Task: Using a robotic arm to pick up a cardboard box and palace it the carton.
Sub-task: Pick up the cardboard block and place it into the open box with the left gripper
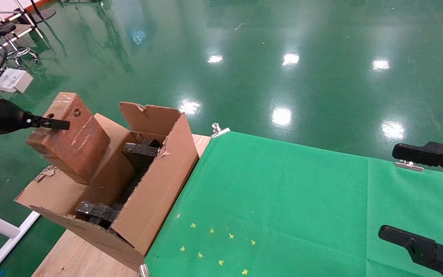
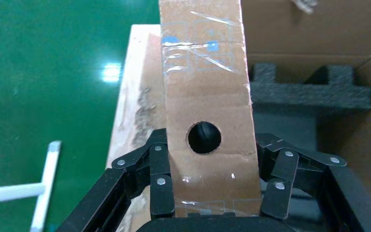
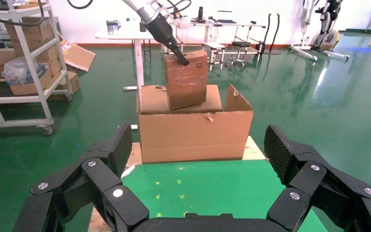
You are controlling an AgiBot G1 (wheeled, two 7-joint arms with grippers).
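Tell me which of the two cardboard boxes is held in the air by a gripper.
The small reddish-brown taped cardboard box, clamped by the left gripper above the carton. The large carton rests on the table with torn flaps open.

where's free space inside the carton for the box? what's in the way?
Inside the carton, the open channel between the far foam block and near foam block is free. Both ends are crowded. The left end effector holds the cardboard box over the carton's left flap.

Head cam high, looking down; wrist cams close vs far, both w/ carton (image 1: pixel 156 184) in view.
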